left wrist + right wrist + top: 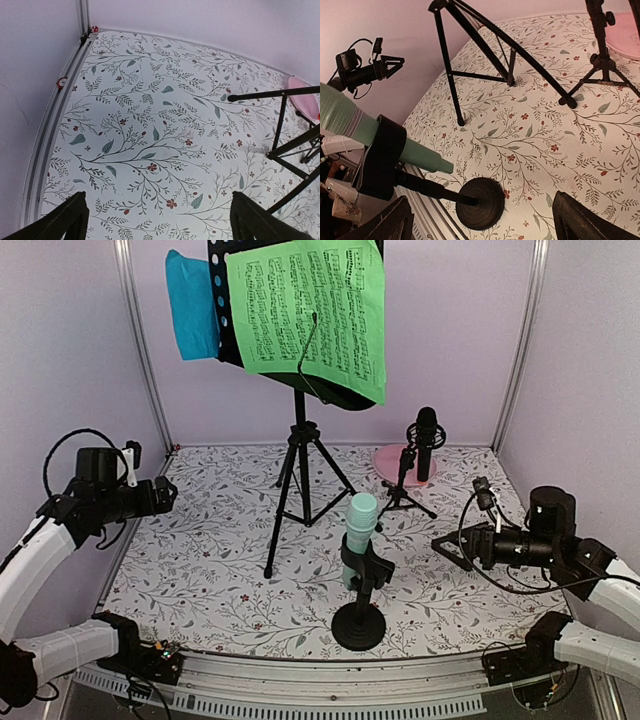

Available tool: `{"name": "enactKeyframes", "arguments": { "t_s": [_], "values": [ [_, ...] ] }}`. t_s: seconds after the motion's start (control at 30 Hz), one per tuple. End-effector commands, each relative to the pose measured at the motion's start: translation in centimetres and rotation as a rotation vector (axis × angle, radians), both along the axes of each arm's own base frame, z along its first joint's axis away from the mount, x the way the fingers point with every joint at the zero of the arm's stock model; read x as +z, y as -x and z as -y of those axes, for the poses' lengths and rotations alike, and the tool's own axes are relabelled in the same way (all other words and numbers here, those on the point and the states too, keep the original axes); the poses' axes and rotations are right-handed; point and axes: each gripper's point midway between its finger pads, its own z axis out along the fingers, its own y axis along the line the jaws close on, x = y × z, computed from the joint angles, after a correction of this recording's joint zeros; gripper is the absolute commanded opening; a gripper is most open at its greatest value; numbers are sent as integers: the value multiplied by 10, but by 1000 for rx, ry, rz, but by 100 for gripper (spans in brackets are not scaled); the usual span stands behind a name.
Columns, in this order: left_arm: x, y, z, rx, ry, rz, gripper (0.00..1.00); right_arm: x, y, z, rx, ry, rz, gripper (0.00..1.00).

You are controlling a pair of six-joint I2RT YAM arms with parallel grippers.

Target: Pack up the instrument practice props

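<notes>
A black perforated sheet-music rack (232, 300) stands at the back centre on black tripod legs (300, 475). It holds a green music sheet (310, 310) and a blue sheet (193, 305) at its left. A mint-green microphone (360, 525) sits clamped in a black support with a round base (358, 628) near the front; it also shows in the right wrist view (350, 127). A black microphone (426, 440) stands on a small tripod support (403, 490). My left gripper (172, 492) is open and empty at the left. My right gripper (445, 545) is open and empty at the right.
A round pink plate (390, 462) lies behind the black microphone's support, by the back wall. The floral mat (220, 570) covers the table. Purple walls close in the left, back and right sides. A metal rail (60, 115) runs along the mat's left edge.
</notes>
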Motion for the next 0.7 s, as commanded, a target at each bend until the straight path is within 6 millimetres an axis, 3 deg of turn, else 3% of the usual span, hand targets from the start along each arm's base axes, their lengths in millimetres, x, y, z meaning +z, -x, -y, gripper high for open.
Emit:
{"name": "enactKeyframes", "arguments": {
  "t_s": [0.0,0.3,0.67],
  "values": [
    [7,3,27,-127,19,43,99,2,8,-15,6,-38,166,99],
    [8,5,38,-169,20,48,99,-25,36,-54,116,19,287,99],
    [9,7,42,-185,19,58,99,-40,64,-76,224,11,431,99]
  ]
}}
